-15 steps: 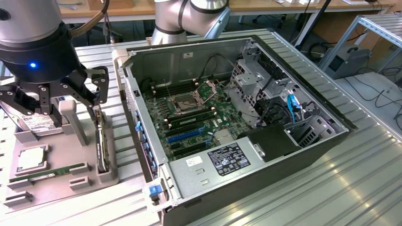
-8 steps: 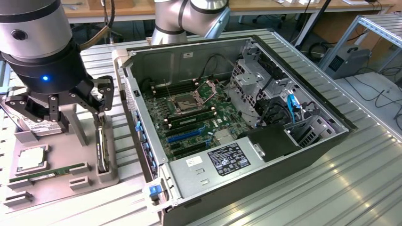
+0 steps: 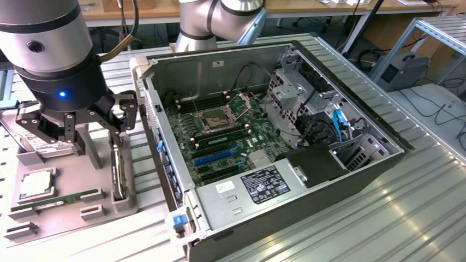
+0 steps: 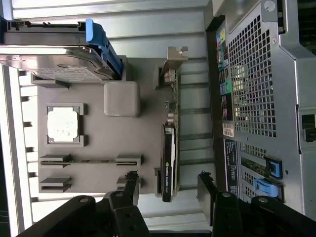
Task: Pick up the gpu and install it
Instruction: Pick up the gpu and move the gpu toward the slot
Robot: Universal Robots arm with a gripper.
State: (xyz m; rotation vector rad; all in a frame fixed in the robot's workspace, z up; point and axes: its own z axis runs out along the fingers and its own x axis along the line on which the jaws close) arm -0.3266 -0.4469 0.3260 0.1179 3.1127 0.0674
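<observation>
Your pincer (image 4: 168,190) hangs released, jaws wide, grasping nothing; the gpu (image 4: 170,143) stands on edge in the grey holder (image 4: 98,143) just beneath it, in line with the gap between its fingers (image 4: 131,187)

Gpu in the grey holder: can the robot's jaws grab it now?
Probably yes. The gpu stands on edge with nothing covering it, and the open jaws hang above it, one to each side.
</observation>
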